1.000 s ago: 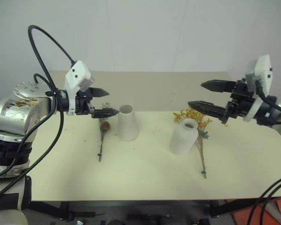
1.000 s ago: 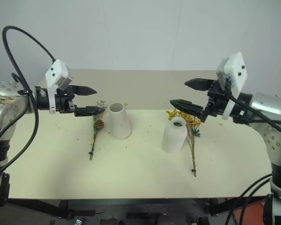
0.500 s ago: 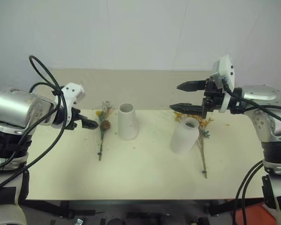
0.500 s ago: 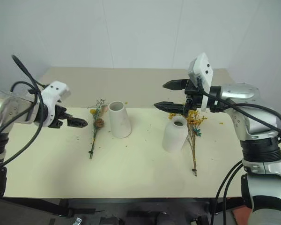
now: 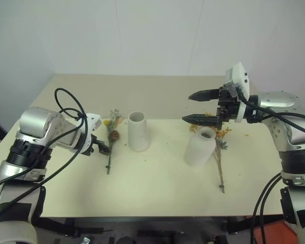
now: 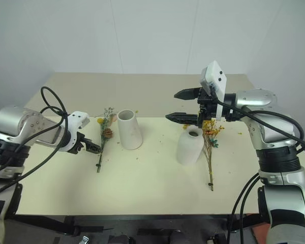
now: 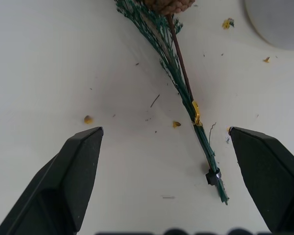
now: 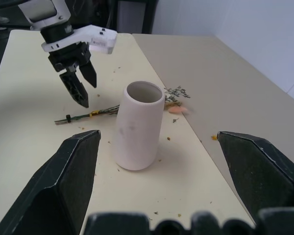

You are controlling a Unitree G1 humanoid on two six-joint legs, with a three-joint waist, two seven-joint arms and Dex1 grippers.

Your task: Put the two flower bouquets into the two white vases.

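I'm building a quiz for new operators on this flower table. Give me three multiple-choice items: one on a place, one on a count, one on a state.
1. Where does the slim bouquet lie?
A. inside a vase
B. flat on the table, beside the tapered vase
C. in the right gripper

2. How many white vases stand on the table?
A. one
B. two
C. three

3. How are the left gripper fingers?
A. open, either side of the stem
B. shut on the stem
C. shut on a vase

Key:
1 B, it lies on the tabletop next to that vase.
2 B, the tapered one and the bottle-shaped vase.
3 A, the stem lies untouched between them.
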